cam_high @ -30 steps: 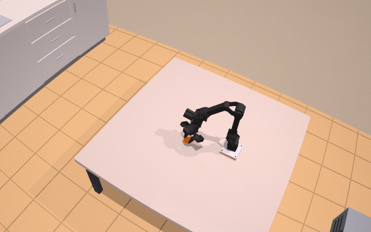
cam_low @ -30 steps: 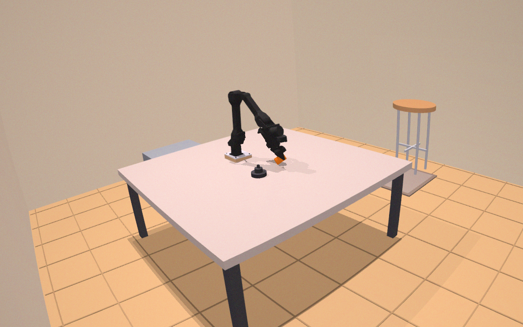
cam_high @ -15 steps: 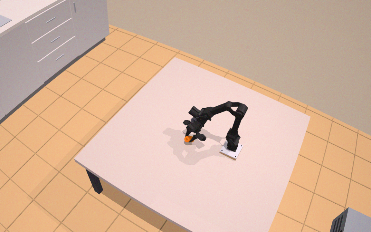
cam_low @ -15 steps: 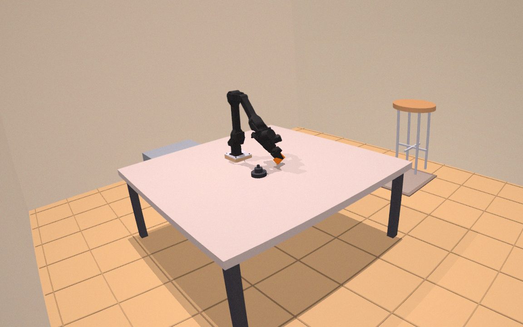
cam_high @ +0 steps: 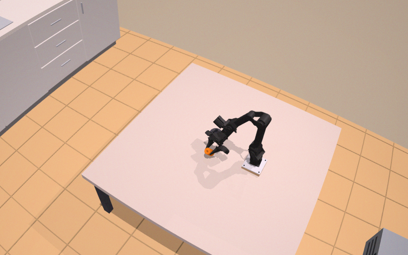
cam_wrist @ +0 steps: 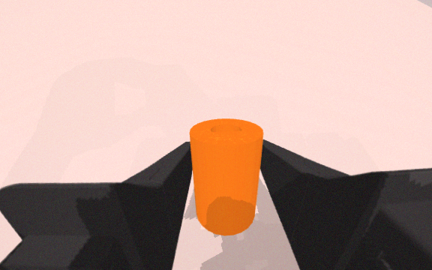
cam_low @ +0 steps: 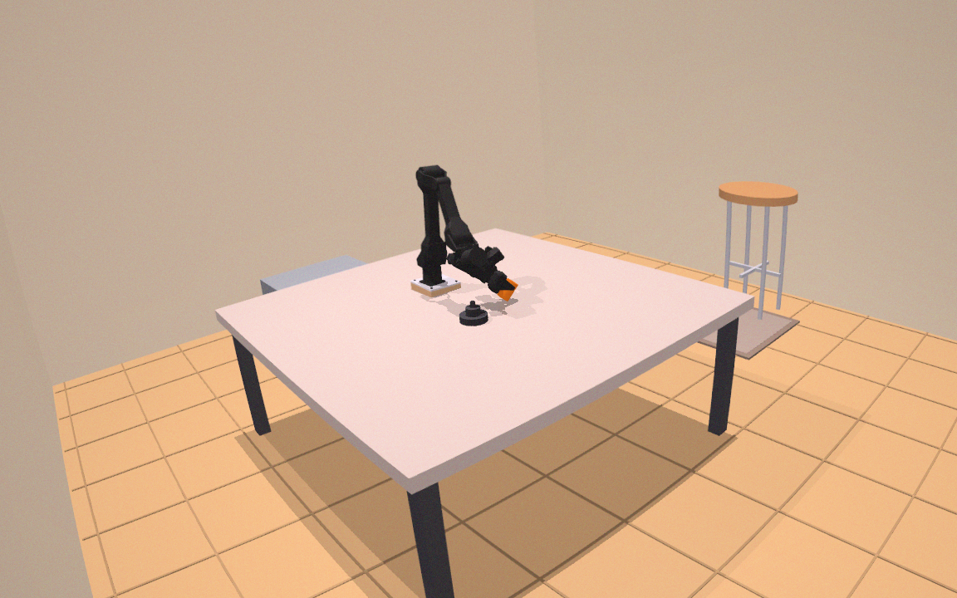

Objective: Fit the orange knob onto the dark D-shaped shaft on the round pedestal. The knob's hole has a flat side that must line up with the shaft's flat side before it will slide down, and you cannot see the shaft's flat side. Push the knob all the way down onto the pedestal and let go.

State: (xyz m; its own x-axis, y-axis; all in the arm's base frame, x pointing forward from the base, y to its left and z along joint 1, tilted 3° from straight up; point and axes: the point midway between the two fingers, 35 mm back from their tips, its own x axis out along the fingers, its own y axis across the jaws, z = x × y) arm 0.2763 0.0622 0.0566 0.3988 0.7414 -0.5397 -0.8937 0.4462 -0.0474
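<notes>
The orange knob is a cylinder held tilted, a little above the table. A round recess shows in its end in the wrist view; its flat side cannot be made out. My gripper is shut on the knob, one finger on each side. The dark round pedestal stands upright on the table, with the thin dark shaft on top and nothing on it. The knob is apart from it, to its right and farther back in the exterior view. In the top view the arm mostly hides the pedestal.
The arm's white base plate is on the pale table, behind and left of the pedestal in the exterior view. A stool stands on the floor beyond the table. Grey cabinets are at the left in the top view.
</notes>
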